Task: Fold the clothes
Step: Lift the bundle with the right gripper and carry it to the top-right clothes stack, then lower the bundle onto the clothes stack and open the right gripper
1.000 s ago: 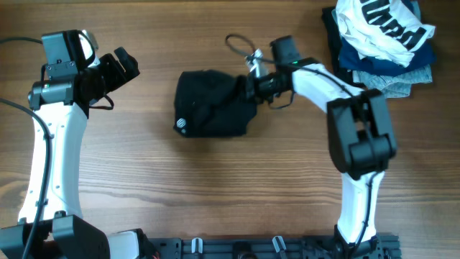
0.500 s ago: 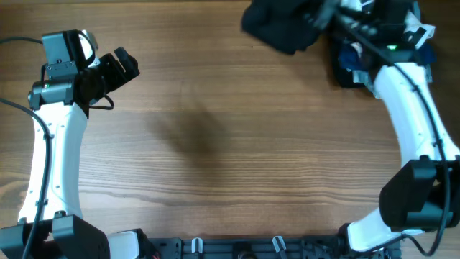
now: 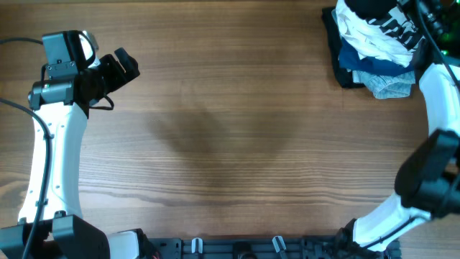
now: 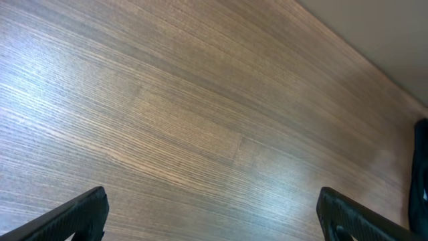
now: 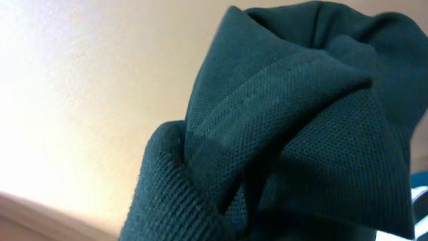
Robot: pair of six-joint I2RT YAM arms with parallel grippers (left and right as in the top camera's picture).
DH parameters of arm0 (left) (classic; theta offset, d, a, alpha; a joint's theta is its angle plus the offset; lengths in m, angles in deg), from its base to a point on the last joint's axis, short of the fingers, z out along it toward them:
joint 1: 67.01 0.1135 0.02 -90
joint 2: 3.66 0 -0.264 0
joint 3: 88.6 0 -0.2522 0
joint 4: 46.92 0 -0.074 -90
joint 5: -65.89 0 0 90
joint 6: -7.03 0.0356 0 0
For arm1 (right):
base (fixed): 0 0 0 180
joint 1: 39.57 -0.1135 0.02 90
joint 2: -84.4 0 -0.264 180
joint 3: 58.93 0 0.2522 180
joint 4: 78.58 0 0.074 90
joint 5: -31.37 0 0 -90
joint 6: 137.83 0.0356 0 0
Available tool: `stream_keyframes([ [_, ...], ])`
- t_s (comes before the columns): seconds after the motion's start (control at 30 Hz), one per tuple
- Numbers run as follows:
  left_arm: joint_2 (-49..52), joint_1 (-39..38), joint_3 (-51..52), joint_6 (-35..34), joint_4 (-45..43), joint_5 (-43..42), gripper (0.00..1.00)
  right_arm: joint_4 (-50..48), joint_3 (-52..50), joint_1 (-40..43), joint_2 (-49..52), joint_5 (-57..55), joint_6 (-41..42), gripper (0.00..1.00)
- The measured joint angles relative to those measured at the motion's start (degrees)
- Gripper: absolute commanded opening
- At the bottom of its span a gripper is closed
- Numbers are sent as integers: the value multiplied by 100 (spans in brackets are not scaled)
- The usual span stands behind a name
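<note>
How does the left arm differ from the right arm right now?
The left arm stands at the left side; the right arm reaches to the far right corner, over the garment pile. The left gripper is open and empty above the table; the right wrist view is filled by the bunched black T-shirt, with no fingers showing. Both arms are white with black joints.

Lettering on white garment (image 3: 368, 39) illegible.
</note>
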Motion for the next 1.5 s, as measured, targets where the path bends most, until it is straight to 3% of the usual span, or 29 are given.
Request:
stream_keyframes([
  [0.2,0,0,0,0,31,2,100,-426,-2,155,1047,127,752,4],
  [0.5,0,0,0,-2,39,2,100,116,-2,702,1209,435,501,6],
  [0.6,0,0,0,0,37,4,100,597,0,844,1209,505,192,60],
  [0.63,0,-2,0,0,42,4,100,787,0,885,1209,531,61,69],
  [0.7,0,0,0,-2,42,4,100,1193,0,920,1209,590,-240,84],
  [0.87,0,0,0,0,39,7,100,2127,9,909,1193,551,-966,99],
  [1.03,0,-2,0,0,39,22,100,3045,4,894,730,52,-1705,100],
  [1.23,0,0,0,0,37,22,100,4046,4,894,-710,-925,-2732,100],
  [1.37,0,0,0,0,-4,22,100,4118,31,850,-1519,-1375,-3287,100],
  [1.5,0,0,0,0,-125,22,100,3967,72,570,-1668,-1952,-3606,100],
])
